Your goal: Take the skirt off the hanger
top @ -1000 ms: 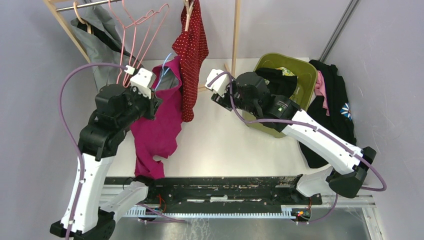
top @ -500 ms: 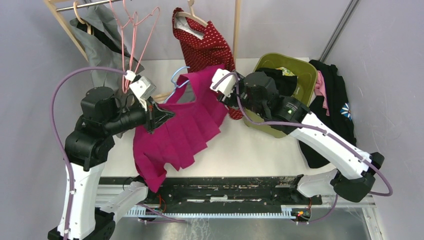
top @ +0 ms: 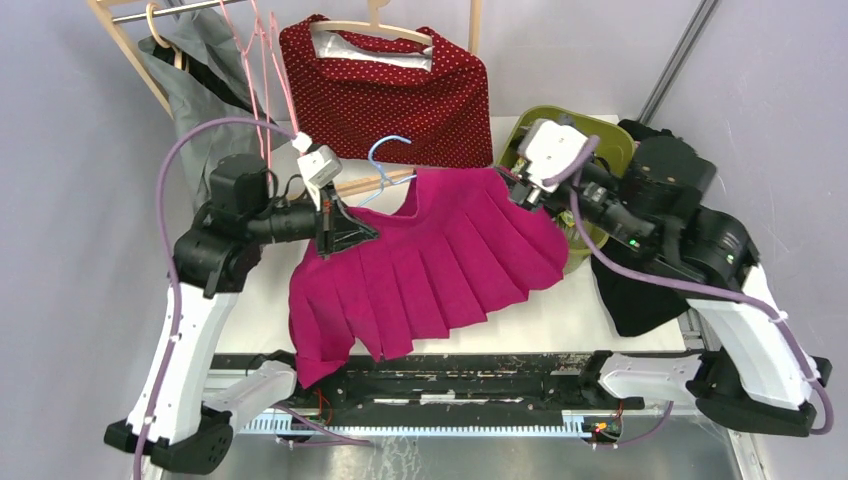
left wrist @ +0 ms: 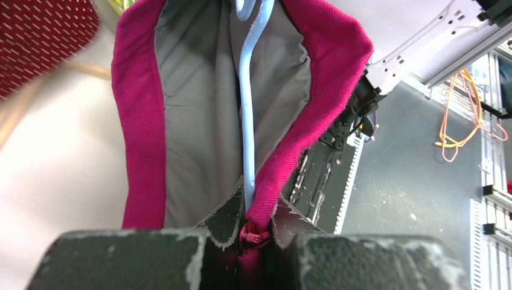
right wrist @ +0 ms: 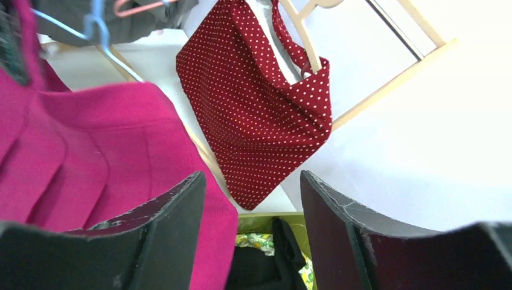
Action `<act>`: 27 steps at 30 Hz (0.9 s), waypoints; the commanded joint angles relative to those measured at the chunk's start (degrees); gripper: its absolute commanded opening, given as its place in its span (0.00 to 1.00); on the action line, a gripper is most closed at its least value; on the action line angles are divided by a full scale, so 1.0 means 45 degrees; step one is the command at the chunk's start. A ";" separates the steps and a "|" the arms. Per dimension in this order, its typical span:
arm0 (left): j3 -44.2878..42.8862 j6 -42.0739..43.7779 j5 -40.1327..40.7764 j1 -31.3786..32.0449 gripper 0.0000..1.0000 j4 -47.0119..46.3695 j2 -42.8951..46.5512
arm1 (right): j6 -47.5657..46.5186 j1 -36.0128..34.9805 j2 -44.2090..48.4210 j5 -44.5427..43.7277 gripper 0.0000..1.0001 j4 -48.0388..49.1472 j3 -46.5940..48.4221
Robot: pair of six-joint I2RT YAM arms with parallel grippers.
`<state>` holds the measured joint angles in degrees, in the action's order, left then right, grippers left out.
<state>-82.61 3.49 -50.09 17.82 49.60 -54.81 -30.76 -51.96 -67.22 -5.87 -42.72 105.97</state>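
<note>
**Skirt spread over the worktop, hanger caught in the same bite**

Your left gripper (top: 350,237) is clenched on the waistband of the magenta skirt (top: 440,270). The skirt hangs spread above the middle of the worktop (top: 570,315), its hem trailing towards the near edge and one corner drooping over that edge on the left. The left wrist view shows the catch: the fingers (left wrist: 223,223) pinch the waistband right where the blue hanger (left wrist: 246,115) runs down into it, so wire and cloth seem to sit in one grip. Your right gripper (top: 518,190) stands at the skirt's other waist corner, by the green basket (top: 612,130) at the far right corner, but its jaws are apart. From its own wrist camera the gap holds nothing, and the fabric lies only beside one finger.

The risks from here are a matter of judgement. If you pull with the left arm as it now grips, the hanger will likely travel with the skirt rather than part from it. With the right side released, that end has no support you can count on, and the cloth could slump and slide off the near edge. The hanger's hook rides just beside the red dotted garment (top: 390,90) at the far edge. A careless sweep could snag it there, or on the pink wire hangers (top: 268,60) at the far left.
</note>
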 commanded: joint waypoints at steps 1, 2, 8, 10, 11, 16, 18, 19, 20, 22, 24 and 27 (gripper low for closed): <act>-0.0032 0.0456 -0.0564 0.0023 0.03 -0.1486 -0.0437 | -0.0324 0.0025 -0.0173 0.1256 0.66 -0.0276 -0.0058; -0.0123 0.0500 -0.0598 0.0033 0.03 -0.1491 -0.0499 | -0.0362 0.0017 -0.0298 0.1464 0.66 -0.0275 -0.0183; -0.0321 0.0684 -0.0954 0.0056 0.03 -0.1550 -0.0735 | -0.0549 0.0024 -0.0813 0.2831 0.71 0.0014 -0.0957; -0.0305 0.0744 -0.1063 0.0060 0.03 -0.1554 -0.0784 | -0.0713 0.0024 -0.1022 0.2766 0.72 0.0039 -0.1244; -0.0313 0.0738 -0.1141 0.0072 0.03 -0.1583 -0.0791 | -0.0816 0.0024 -0.1137 0.2681 0.73 0.0018 -0.1321; -0.0182 0.0644 -0.1632 0.0362 0.03 -0.1646 -0.0703 | -0.1252 0.0061 -0.1639 0.2298 0.75 0.0379 -0.1217; 0.0017 0.0606 -0.1705 0.0425 0.03 -0.1658 -0.0476 | -0.1305 0.0063 -0.1902 0.2338 0.75 0.0339 -0.0945; 0.0135 0.0584 -0.1727 0.0450 0.03 -0.1657 -0.0350 | -0.1339 0.0066 -0.1981 0.2366 0.75 0.0324 -0.0849; 0.0296 0.0574 -0.1749 0.0497 0.03 -0.1669 -0.0212 | -0.1400 0.0064 -0.2040 0.2367 0.75 0.0317 -0.0761; 0.0633 0.0545 -0.1765 0.0551 0.03 -0.1682 0.0035 | -0.1541 0.0063 -0.2125 0.2294 0.75 0.0309 -0.0575; 0.0978 0.0515 -0.1786 0.0634 0.03 -0.1687 0.0285 | -0.1692 0.0065 -0.2226 0.2261 0.76 0.0313 -0.0434; 0.1242 0.0491 -0.1778 0.0729 0.03 -0.1687 0.0493 | -0.1814 0.0073 -0.2452 0.2338 0.76 0.0314 -0.0304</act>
<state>-77.32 4.78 -54.22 20.43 48.23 -55.07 -37.23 -51.94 -77.47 4.49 -44.27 101.51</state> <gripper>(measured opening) 0.118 0.755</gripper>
